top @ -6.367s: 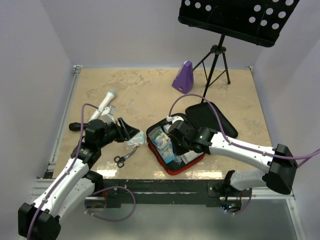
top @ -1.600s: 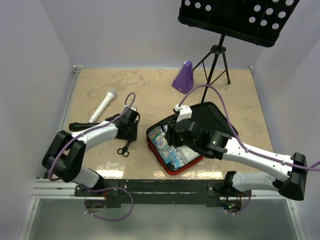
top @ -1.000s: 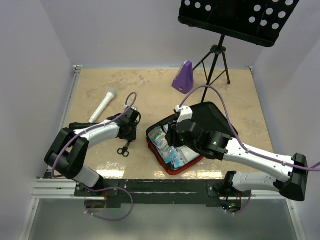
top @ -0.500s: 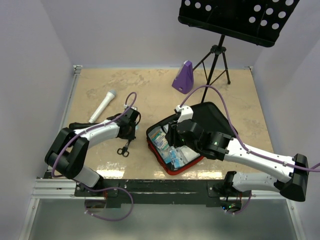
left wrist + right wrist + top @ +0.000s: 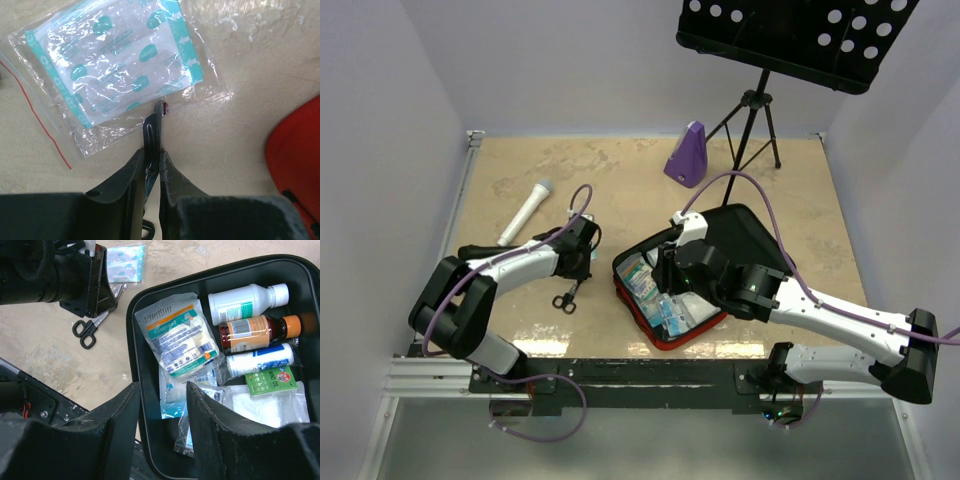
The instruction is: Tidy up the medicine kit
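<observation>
Pinching the pair of scissors that lies on the worktop (image 5: pixel 620 170), the left hand (image 5: pixel 154 117) has its fingers together on it. At 3 o'clock from it the medicine kit (image 5: pixel 740 232) lies open; the right hand (image 5: pixel 162 387) hovers above, fingers apart.

Glossy plastic packet (image 5: pixel 120 75); matt cloth medicine kit (image 5: pixel 296 145)

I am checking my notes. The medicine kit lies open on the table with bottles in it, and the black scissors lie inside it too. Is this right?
Only the scissors are wrong: they lie on the table outside the medicine kit, as the right wrist view shows. The kit is open and holds bottles.
</observation>
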